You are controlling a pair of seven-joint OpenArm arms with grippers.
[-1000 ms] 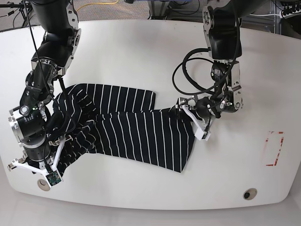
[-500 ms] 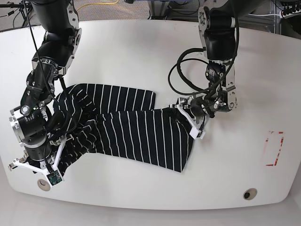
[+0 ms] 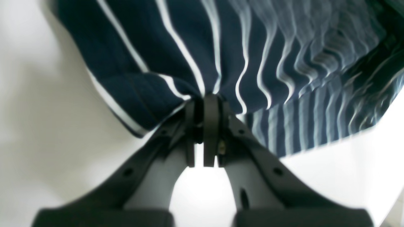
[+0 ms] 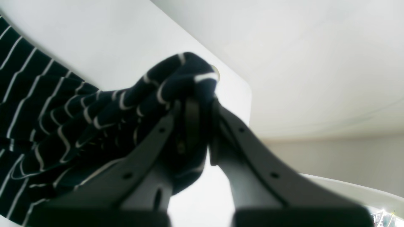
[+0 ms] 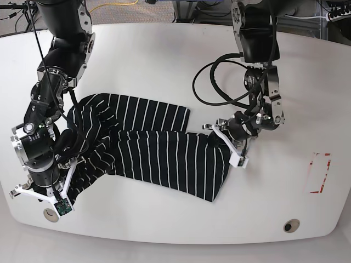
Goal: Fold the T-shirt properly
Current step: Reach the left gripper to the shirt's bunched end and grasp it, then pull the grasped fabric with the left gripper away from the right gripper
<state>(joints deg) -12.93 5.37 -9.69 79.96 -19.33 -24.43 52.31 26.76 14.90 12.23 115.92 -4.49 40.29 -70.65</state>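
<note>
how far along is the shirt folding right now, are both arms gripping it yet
Early. Done: both grips are made, the left gripper shut on the T-shirt edge, the right gripper shut on a bunched end. The shirt lies rumpled on the table. Left: spreading it flat and every fold.

One T-shirt [image 5: 159,159], striped. Two arms, each ending in one gripper: the left [image 5: 229,143] and the right [image 5: 57,183]. One white table [image 5: 164,60]. One red-outlined mark [image 5: 319,172] on it. Two round fittings near its front edge, one [image 5: 291,226] clear, the other [image 5: 50,215] seemingly the same, half hidden.
</note>
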